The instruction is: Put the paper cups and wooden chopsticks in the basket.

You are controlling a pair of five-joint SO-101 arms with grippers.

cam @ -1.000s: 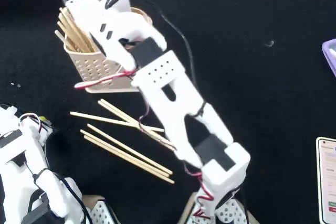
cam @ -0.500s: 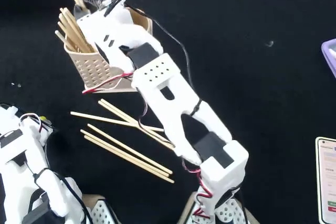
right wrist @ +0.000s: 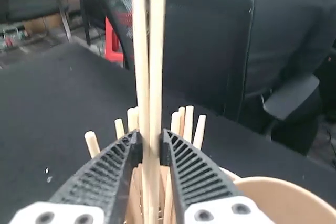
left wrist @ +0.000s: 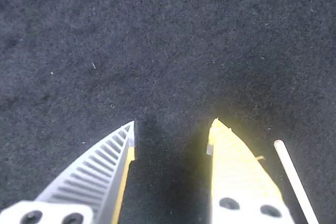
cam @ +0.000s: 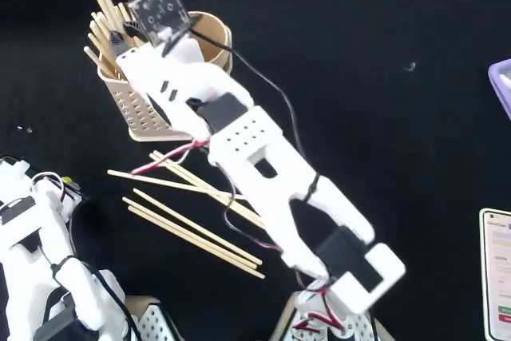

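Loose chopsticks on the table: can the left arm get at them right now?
Probably yes: the left gripper is open beside the loose chopsticks, whose near ends lie bare; the right arm crosses only their far ends.

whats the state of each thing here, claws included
right claw: shut on held chopsticks, upright over the basket
left claw: open, empty, low over the table
basket: upright, holds more sticks and a cup
loose chopsticks: lying flat on the table

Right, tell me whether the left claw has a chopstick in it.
No: the left claw stands open over the black table with nothing in it, and one chopstick lies off to its side.
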